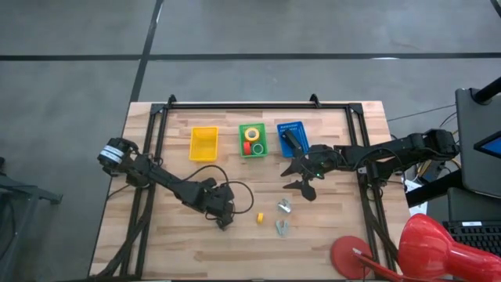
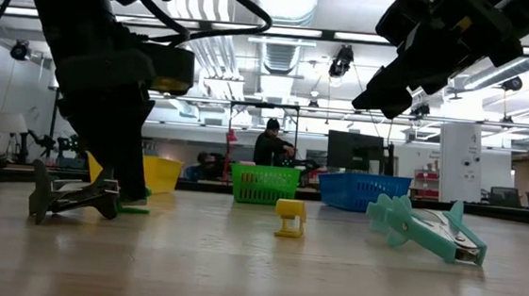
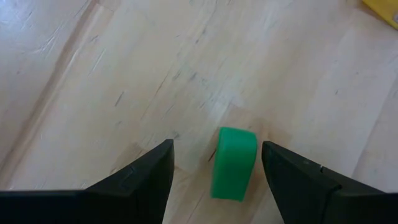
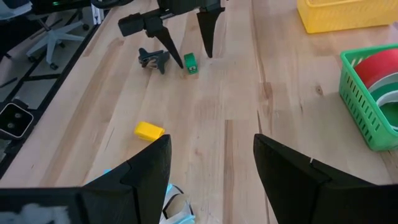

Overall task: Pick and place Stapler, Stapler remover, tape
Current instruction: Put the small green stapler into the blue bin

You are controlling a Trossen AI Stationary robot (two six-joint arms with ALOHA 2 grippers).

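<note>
My left gripper (image 3: 217, 147) is open and points down at the table near its near edge (image 1: 224, 219). Its fingers stand on either side of a small green block (image 3: 234, 163) without touching it. A dark claw-shaped staple remover (image 2: 72, 195) lies right beside the block (image 4: 190, 63). My right gripper (image 4: 211, 140) is open and hovers above the table in front of the blue basket (image 1: 295, 177). The dark stapler (image 1: 292, 141) lies in the blue basket (image 1: 280, 128). The tape rolls (image 1: 252, 139), red, yellow and green, lie in the green basket (image 1: 243, 130).
A yellow basket (image 1: 204, 143) stands left of the green one. On the near half of the table lie a small yellow block (image 1: 260, 217) and two pale teal staple removers (image 1: 284, 205) (image 1: 282, 227). A red lamp (image 1: 427, 251) stands at the near right corner. A person (image 2: 272, 145) sits far behind the table.
</note>
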